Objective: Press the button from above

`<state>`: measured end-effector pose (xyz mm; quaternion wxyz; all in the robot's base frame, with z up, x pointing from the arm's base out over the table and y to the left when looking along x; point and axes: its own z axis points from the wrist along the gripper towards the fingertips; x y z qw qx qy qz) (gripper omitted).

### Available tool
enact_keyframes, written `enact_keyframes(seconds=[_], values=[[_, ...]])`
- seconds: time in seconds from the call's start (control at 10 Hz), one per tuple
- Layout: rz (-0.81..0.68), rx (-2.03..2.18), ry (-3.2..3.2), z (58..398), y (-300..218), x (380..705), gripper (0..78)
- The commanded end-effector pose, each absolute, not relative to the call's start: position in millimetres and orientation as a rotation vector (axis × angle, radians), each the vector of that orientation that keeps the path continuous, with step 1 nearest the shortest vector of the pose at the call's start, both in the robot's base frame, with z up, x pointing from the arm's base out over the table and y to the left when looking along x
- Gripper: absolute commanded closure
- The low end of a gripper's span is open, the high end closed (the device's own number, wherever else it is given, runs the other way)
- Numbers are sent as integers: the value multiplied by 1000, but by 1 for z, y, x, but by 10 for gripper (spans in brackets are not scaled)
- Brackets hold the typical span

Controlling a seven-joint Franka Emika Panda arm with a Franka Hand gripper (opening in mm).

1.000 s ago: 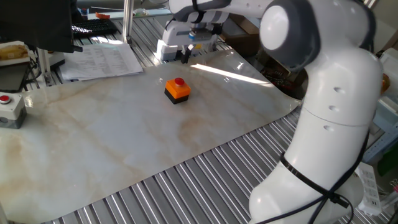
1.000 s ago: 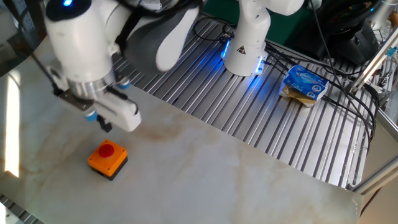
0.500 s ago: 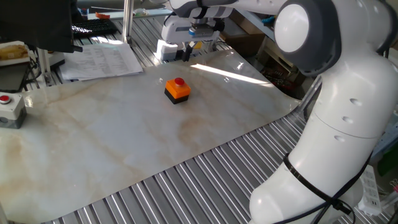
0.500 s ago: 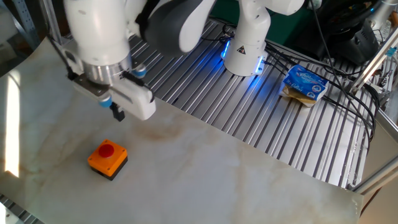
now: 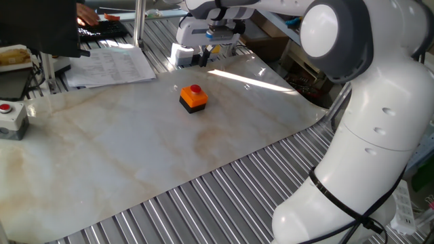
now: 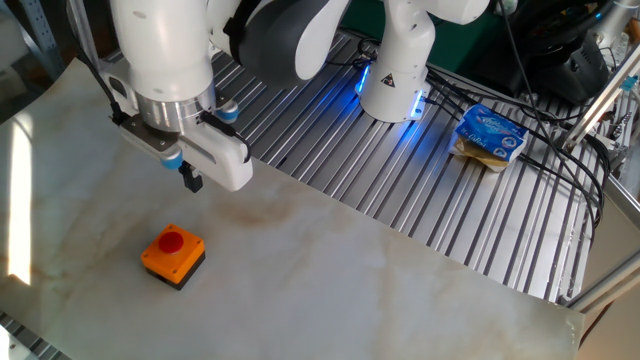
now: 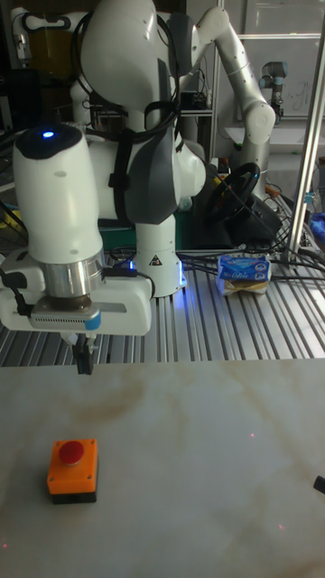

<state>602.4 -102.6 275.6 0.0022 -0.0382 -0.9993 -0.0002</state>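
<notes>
The button [image 5: 195, 89] is a small red dome on an orange box [image 5: 194, 99] with a black base, standing on the marbled sheet [image 5: 135, 156]. It shows again as the button [image 6: 173, 240] and the button [image 7: 72, 452]. My gripper [image 6: 192, 182] hangs in the air above the sheet, behind the button and a little to its side, clear of it. In the tall fixed view the gripper [image 7: 84, 361] points straight down, its dark fingertips pressed together with nothing between them. From the opposite side the gripper [image 5: 203, 60] sits beyond the box.
A grey box with a red button [image 5: 8, 115] stands at the sheet's left edge. Papers [image 5: 112, 64] and a keyboard [image 5: 102, 30] with a hand on it lie at the back. A blue packet [image 6: 490, 135] and my own arm's base [image 6: 395, 75] are on the ribbed table.
My gripper rose and drew back from the button a second ago and has since held nearly still. A hand has appeared at the keyboard.
</notes>
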Motion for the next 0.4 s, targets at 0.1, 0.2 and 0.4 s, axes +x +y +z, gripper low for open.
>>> enact_keyframes(seconds=[0.1,0.2,0.4], values=[[7,-121,-3140,277,-103,603,776],[8,-122,-3140,277,-103,603,776],[10,-126,-3138,277,-103,603,776]])
